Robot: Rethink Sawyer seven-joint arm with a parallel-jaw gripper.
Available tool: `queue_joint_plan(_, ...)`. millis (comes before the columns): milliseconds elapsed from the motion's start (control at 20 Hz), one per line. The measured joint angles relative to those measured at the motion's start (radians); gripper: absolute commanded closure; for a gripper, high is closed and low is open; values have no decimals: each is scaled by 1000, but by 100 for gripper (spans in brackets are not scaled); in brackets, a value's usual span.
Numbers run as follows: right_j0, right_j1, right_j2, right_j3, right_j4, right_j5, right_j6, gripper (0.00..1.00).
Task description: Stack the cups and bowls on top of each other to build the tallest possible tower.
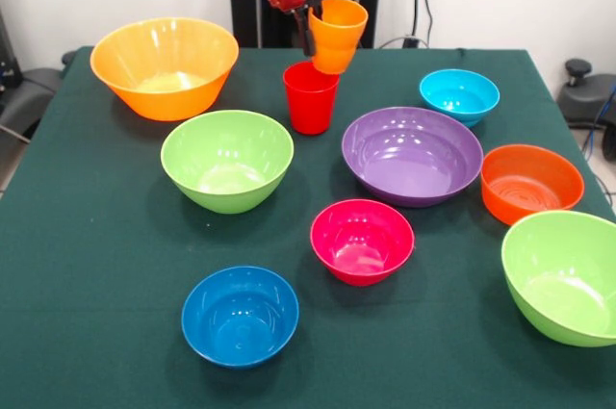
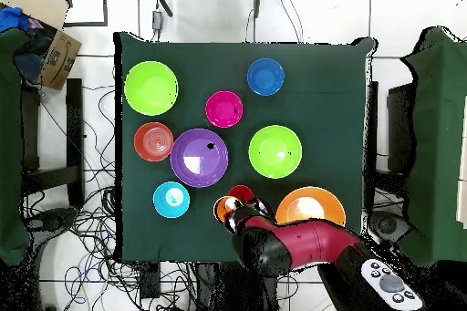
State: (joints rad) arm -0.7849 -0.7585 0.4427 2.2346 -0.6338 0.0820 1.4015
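Note:
My gripper [image 1: 314,32] is shut on the rim of one orange cup [image 1: 336,36] and holds it tilted in the air, just above and right of the upright red cup [image 1: 310,97] on the green table. In the overhead view the orange cup sits beside the red cup [image 2: 241,193], partly under the arm. Bowls lie apart, all upright: yellow-orange [image 1: 164,67], lime green [image 1: 227,159], purple [image 1: 412,154], pink [image 1: 362,241], orange [image 1: 531,183], dark blue [image 1: 240,315], light blue [image 1: 459,94] and a second lime green [image 1: 563,274].
The red arm [image 2: 292,245] reaches in from the table's robot side. The purple bowl [image 2: 199,157] and one lime green bowl are the nearest to the cups. A cardboard box [image 2: 55,47] and chairs stand off the table. Cables lie on the floor.

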Motion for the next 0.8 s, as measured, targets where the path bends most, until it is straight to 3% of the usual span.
queue_joint_plan(800, -5, 32, 0, -83, 0, 0, 0, 100)
